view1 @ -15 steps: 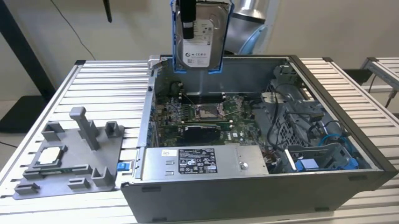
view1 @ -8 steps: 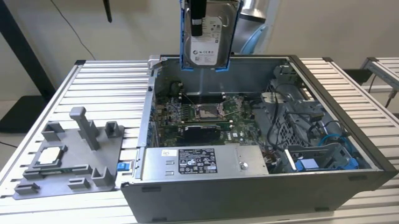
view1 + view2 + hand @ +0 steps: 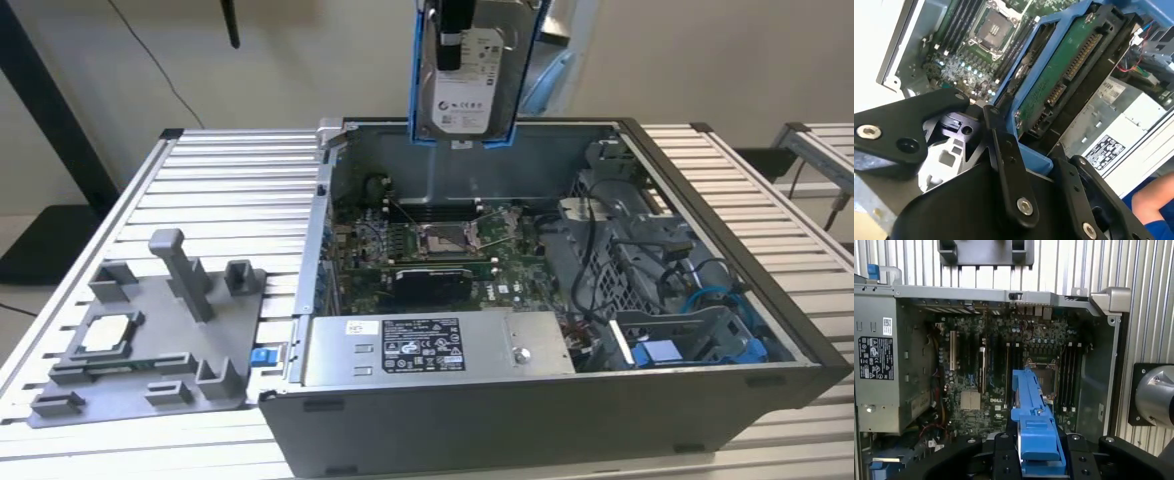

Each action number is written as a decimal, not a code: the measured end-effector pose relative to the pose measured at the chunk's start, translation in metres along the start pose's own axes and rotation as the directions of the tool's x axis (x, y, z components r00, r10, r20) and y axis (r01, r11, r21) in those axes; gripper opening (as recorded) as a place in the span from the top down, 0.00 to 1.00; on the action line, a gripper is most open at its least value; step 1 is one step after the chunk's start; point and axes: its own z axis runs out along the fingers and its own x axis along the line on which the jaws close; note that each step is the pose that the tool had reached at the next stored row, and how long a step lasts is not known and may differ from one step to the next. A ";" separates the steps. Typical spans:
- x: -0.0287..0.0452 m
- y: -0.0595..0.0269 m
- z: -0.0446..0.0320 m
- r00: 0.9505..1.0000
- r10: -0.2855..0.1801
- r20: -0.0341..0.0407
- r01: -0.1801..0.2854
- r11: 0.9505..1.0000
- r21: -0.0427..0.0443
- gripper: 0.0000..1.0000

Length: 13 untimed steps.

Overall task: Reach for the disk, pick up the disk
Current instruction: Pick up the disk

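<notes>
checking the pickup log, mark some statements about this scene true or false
1. The disk hangs above the open computer case. True.
2. The gripper is open and empty. False: it is shut on the disk.
3. A grey tray with a small square chip lies on the table, to the exterior view's left of the case. True.
4. The disk lies flat on the table. False: it is held upright in the air.

Pale wall point(image 3: 307, 60) behind a slatted metal table point(image 3: 214, 180), black stand point(image 3: 56, 100) at the exterior view's left.
</notes>
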 end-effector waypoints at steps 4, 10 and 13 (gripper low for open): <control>0.0002 -0.0167 -0.0015 1.000 0.000 0.000 0.000 1.000 -0.006 1.00; 0.0007 -0.0417 -0.0015 1.000 0.000 0.000 0.000 1.000 -0.013 1.00; 0.0013 -0.0563 -0.0007 1.000 0.001 0.000 -0.001 1.000 -0.014 1.00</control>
